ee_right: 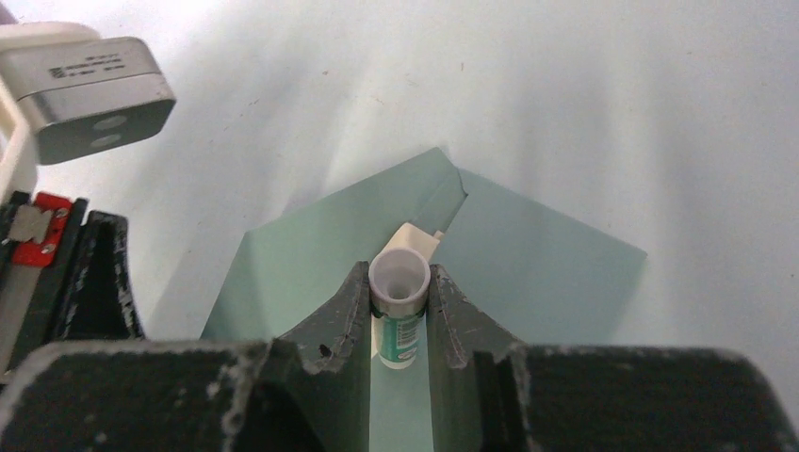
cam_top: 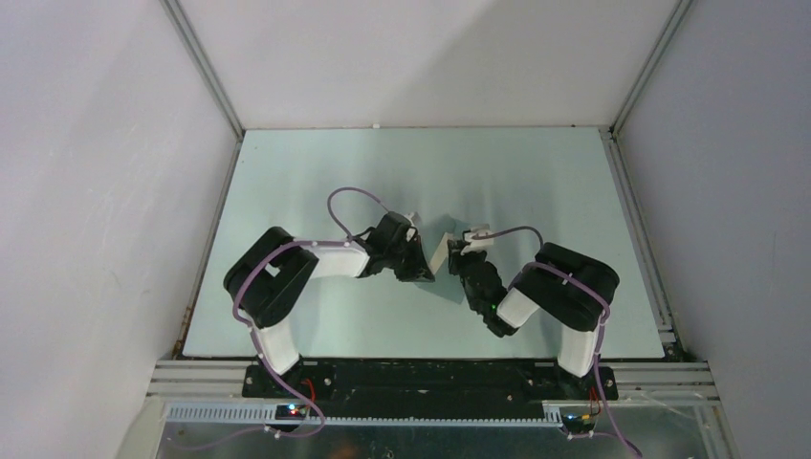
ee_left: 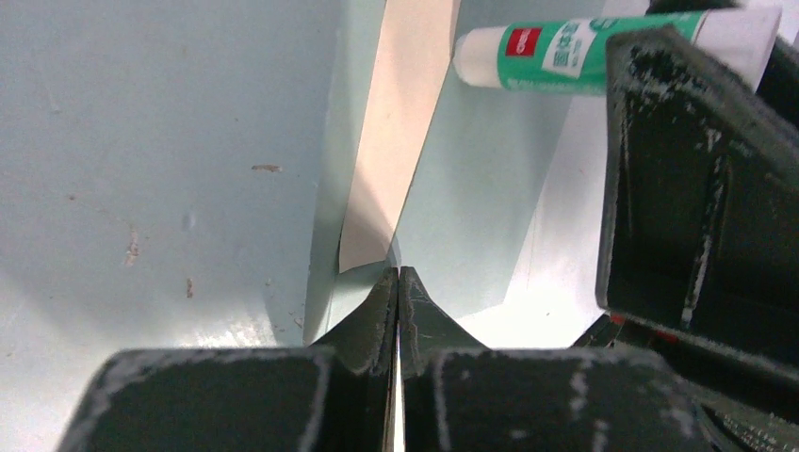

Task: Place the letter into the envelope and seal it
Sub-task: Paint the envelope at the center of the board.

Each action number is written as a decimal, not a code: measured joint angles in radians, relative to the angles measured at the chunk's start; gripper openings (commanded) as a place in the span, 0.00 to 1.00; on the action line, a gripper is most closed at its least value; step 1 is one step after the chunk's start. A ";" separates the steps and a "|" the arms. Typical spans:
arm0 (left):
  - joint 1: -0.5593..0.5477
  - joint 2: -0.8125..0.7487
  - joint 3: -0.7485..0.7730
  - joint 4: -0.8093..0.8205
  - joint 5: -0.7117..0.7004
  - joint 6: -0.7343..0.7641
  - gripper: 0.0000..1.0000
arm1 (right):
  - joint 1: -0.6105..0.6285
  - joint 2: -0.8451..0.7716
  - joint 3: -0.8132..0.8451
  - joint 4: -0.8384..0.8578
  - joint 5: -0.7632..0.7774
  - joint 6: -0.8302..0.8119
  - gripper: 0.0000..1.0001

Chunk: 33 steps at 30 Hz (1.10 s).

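Right hand grips glue stick (over envelope).

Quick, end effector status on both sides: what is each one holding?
Left end effector: closed, pinching a paper edge, apparently of the envelope.
Right end effector: closed on the glue stick.
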 measured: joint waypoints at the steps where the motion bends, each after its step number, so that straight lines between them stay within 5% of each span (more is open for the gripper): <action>1: 0.002 0.000 0.000 0.000 0.000 0.000 0.03 | -0.010 0.003 0.005 0.001 -0.009 -0.003 0.00; 19: 0.006 0.000 0.000 0.000 0.004 0.008 0.02 | -0.109 0.031 0.040 0.008 -0.069 -0.043 0.00; 33: 0.017 -0.002 0.000 -0.015 0.021 0.017 0.02 | 0.007 -0.004 -0.035 0.026 0.005 -0.043 0.00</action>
